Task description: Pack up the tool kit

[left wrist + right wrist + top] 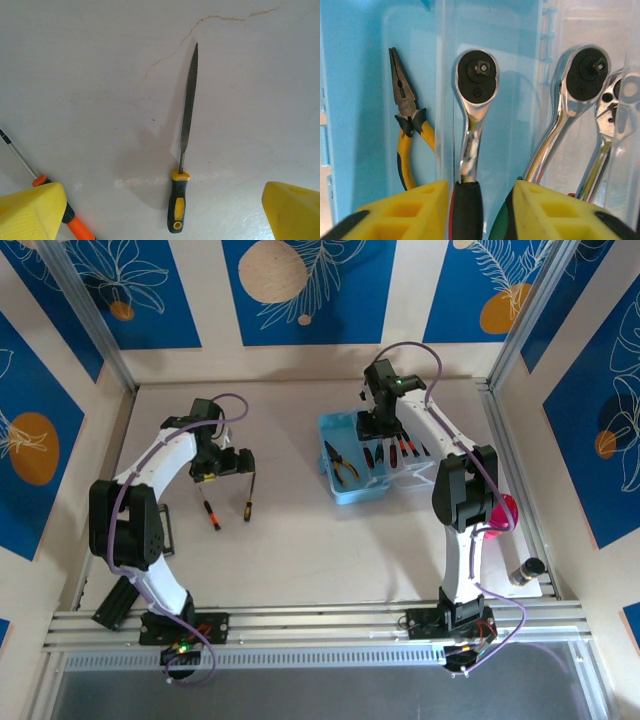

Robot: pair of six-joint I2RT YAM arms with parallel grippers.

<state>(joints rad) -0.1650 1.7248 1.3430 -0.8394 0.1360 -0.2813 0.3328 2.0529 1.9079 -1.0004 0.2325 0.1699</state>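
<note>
Left pincer (162, 212), spread apart, is best centred across the file (187, 125) handle; right pincer's (480, 212) hold on the ratchet (472, 115) cannot be told.

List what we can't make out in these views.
Right wrist: whether the jaws clamp the ratchet; the contact is cut by the bottom edge.
Right wrist: pliers handle ends, behind a yellow pad.
Left wrist: orange screwdriver handle, behind another yellow pad and cut by the edge.
Top external: pink object, partly behind the right arm.
</note>
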